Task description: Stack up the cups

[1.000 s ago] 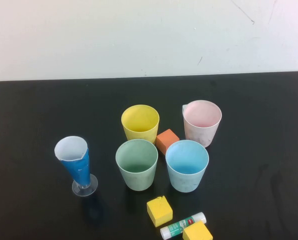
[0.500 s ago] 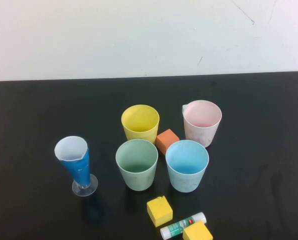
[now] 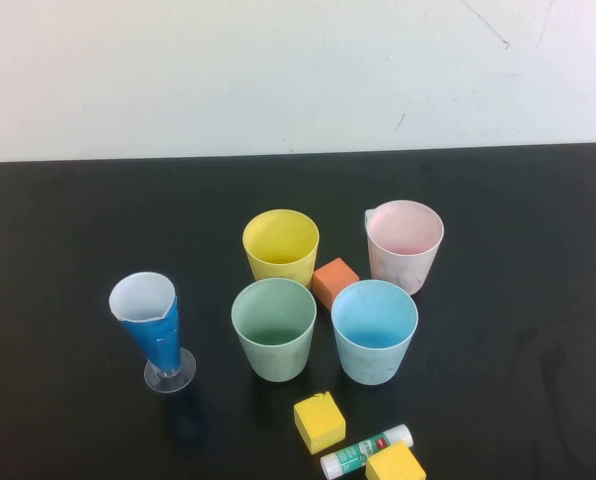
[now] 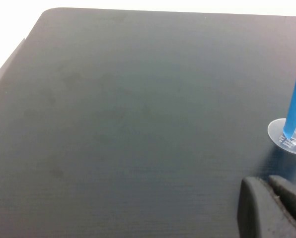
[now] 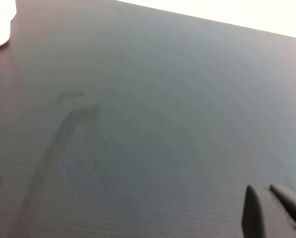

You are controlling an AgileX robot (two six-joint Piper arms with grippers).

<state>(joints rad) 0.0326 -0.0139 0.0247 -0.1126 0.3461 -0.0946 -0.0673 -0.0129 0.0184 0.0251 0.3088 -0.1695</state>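
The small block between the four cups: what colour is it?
Orange block, clearest in the high view.

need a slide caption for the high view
Four unstacked cups, yellow cup, pink cup, green cup and blue cup, ring an orange block; neither gripper in view.

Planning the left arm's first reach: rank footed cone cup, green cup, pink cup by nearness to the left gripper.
Left gripper sits over the table's left, right gripper over its right.
1. Footed cone cup, left.
2. Green cup, centre.
3. Pink cup, back right.

Lower yellow block (image 3: 395, 464), both hands cut off.
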